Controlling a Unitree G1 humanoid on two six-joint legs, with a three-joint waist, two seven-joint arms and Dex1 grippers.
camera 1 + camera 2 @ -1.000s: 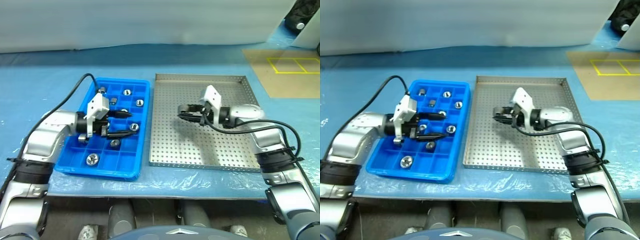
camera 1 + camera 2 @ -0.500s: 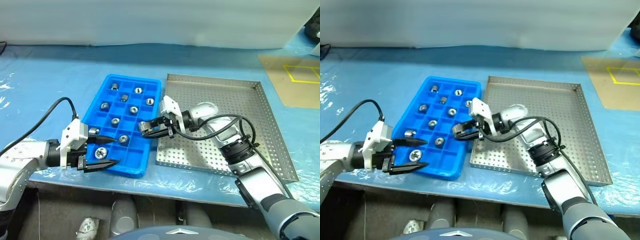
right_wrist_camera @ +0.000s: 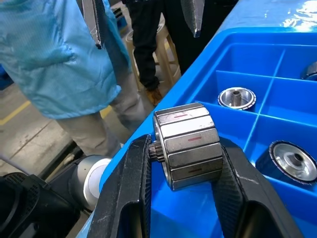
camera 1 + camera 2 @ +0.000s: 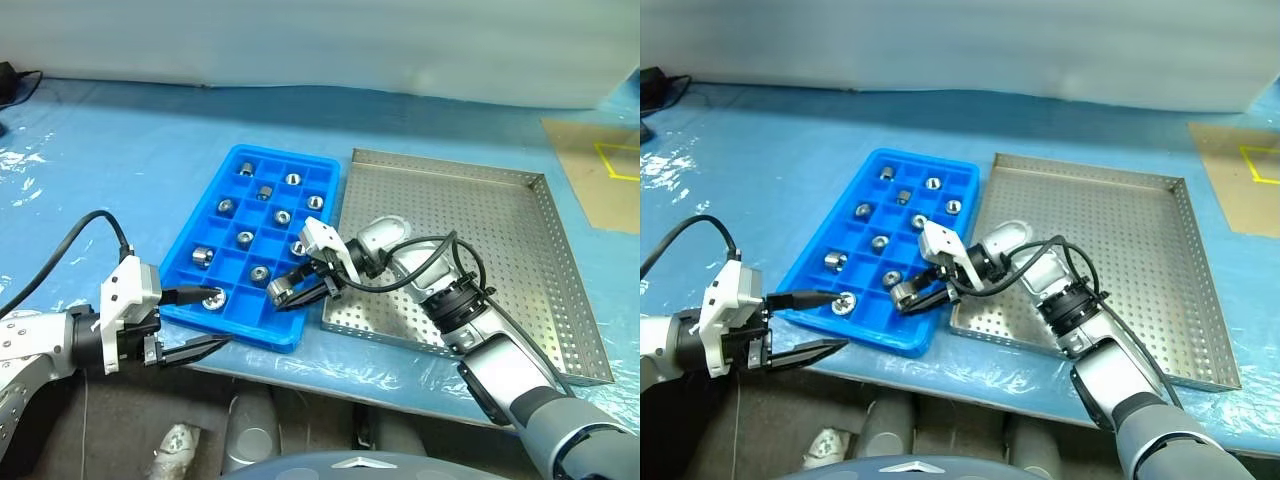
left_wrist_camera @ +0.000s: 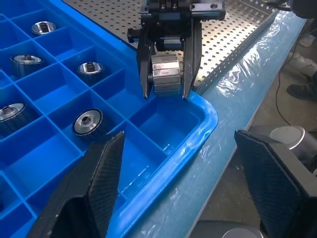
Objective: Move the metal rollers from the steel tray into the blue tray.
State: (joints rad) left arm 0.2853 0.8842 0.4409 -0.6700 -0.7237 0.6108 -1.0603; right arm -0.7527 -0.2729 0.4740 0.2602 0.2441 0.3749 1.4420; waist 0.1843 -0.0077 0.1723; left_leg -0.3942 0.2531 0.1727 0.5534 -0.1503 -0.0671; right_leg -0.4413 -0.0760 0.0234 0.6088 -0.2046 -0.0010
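Right gripper — pinching a metal roller — now over the blue tray's near corner, off the steel tray; left gripper spread, drawn back.

A person's blue coat (dark trousers behind) beside the table.

We see a table draped in pale blue plastic sheet, a white backdrop behind, and yellow floor markings nearby.
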